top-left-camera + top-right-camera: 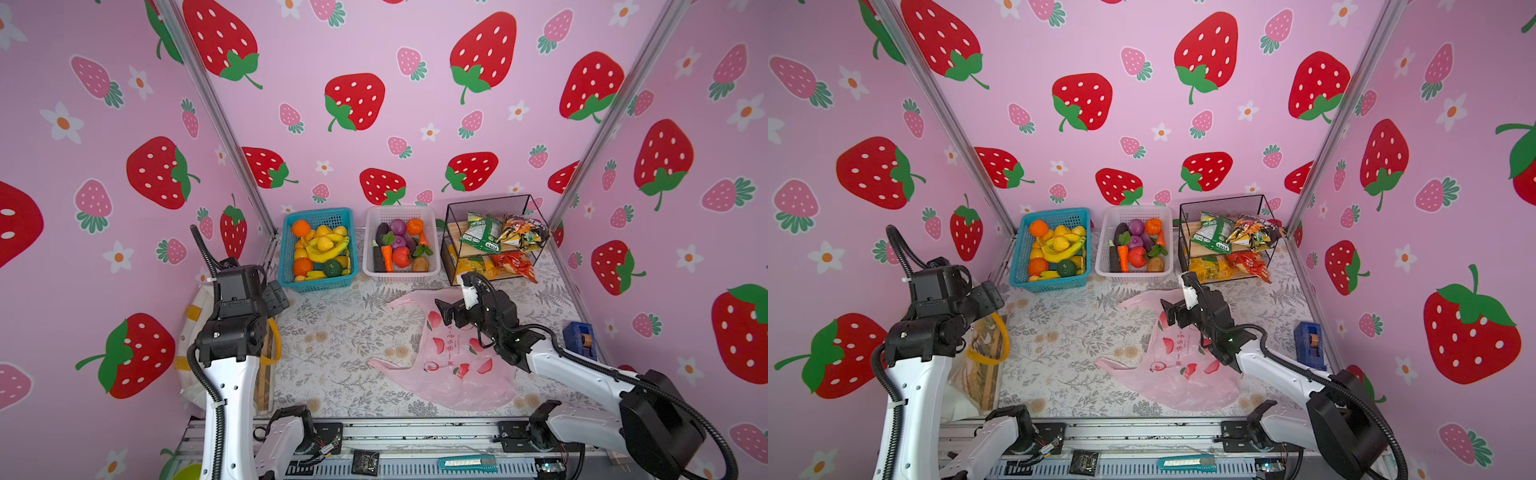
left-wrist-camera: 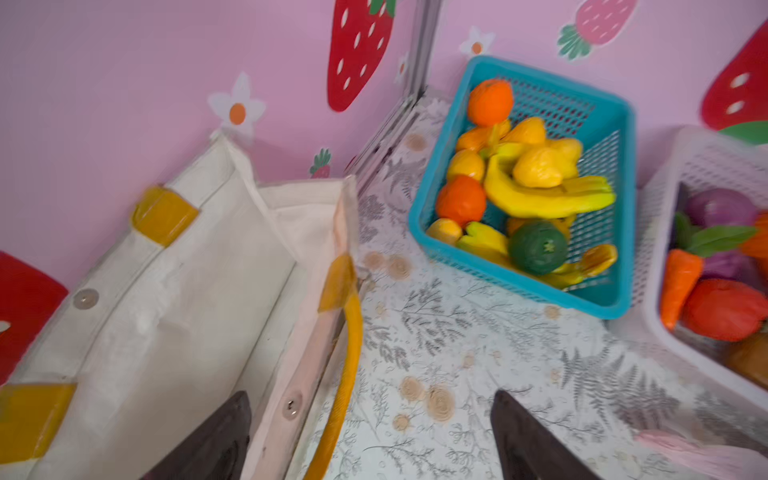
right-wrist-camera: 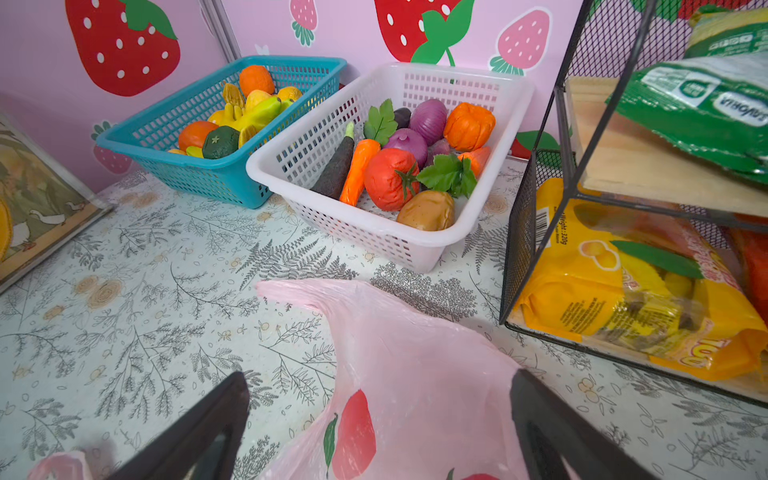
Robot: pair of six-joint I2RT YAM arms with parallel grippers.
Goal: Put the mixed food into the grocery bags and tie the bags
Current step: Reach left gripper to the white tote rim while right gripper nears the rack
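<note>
A thin pink plastic bag [image 1: 449,357] [image 1: 1179,361] with red fruit prints lies flat on the table, right of middle. My right gripper [image 1: 446,309] [image 3: 379,374] hovers open over the bag's far handle end [image 3: 415,374], nothing between its fingers. The cream tote [image 2: 187,291] [image 1: 976,365] with yellow straps stands open at the left wall. My left gripper [image 1: 276,297] [image 2: 372,395] is open, held above the tote's near rim and strap. Toy vegetables [image 1: 401,257] [image 3: 390,178] lie in a white basket [image 1: 401,209]. Snack packets [image 1: 515,266] [image 3: 602,291] sit in a black wire rack [image 1: 486,201].
A blue basket [image 1: 318,212] of bananas, lemons and oranges stands left of the white one along the back wall. A blue tape dispenser [image 1: 579,338] sits by the right wall. A teal utility knife [image 1: 467,462] lies on the front rail.
</note>
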